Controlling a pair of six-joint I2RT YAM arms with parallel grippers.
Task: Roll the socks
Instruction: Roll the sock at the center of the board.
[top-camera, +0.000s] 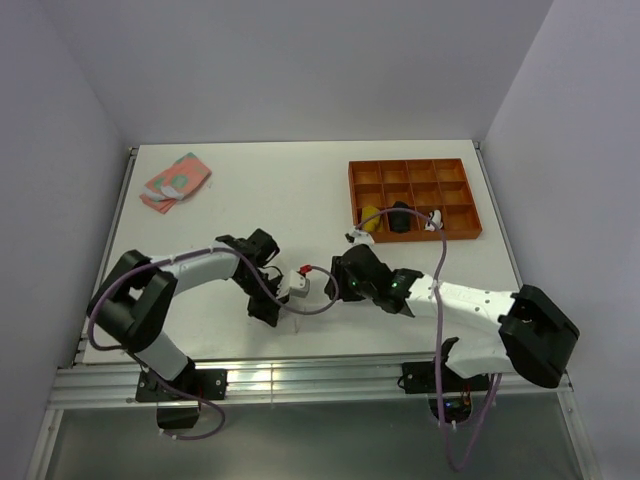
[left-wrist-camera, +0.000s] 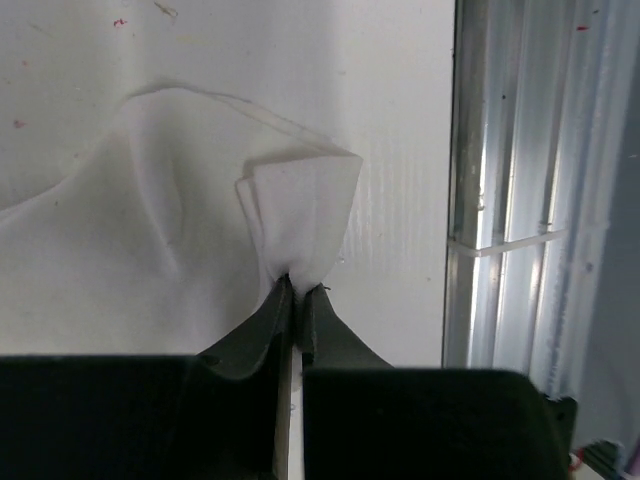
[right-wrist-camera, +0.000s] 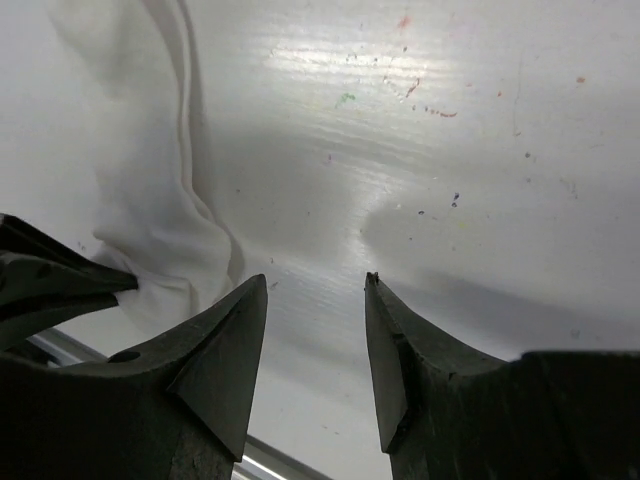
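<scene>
1. Two arms reach in over one white table (right-wrist-camera: 450, 150), and their wrists meet near its front edge.
2. Left gripper (left-wrist-camera: 296, 290): jaws pressed together, pinching a folded edge of the white sock (left-wrist-camera: 300, 205). At least two layers show at the pinch.
3. White sock: one plain piece is visible, lying crumpled on the table just beside the aluminium rail (left-wrist-camera: 520, 200) at the table's front edge. The pinched end is raised into a peak. Whether it is a single sock or a stacked pair cannot be told.
4. Right gripper (right-wrist-camera: 315, 285): its two fingers stand apart over bare table and hold nothing. The sock lies just to one side of them.
5. One orange tray (top-camera: 415, 163) sits at the far right, a grid of four by three compartments. Its near row holds three items: one yellow, one black, one small and white.
6. One pink-and-green folded cloth (top-camera: 175, 181) lies at the far left, well apart from both grippers.
</scene>
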